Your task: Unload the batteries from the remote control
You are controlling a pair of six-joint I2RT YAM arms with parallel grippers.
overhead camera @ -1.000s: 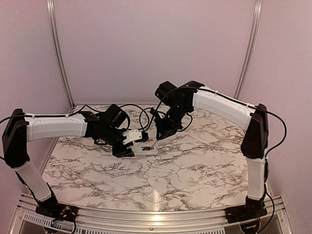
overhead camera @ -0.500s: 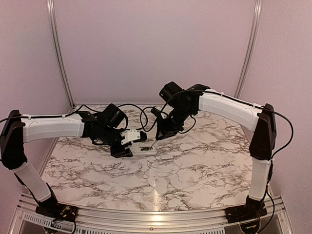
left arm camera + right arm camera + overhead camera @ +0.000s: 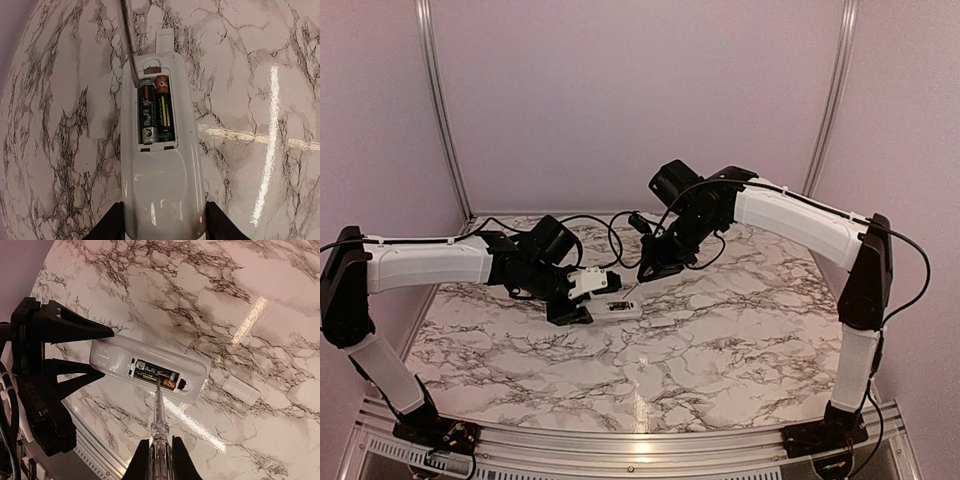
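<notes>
Above the tabletop (image 3: 250, 75), left hand (image 3: 162, 222) clamps the remote (image 3: 160, 175) steady, batteries (image 3: 155, 112) up; right hand (image 3: 156, 460) pinches a pick (image 3: 157, 405) reaching them from above.

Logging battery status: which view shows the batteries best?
Left wrist: both batteries show large, side by side, in the open remote control. Right wrist shows them small, partly behind a thin tool; top external only a dark speck.

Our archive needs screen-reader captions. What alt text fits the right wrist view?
The right gripper holds a thin screwdriver-like tool, its tip at the open compartment of a white remote control where two batteries sit. The left gripper clamps the remote's other end above the marble table; a small white plate lies nearby.
</notes>
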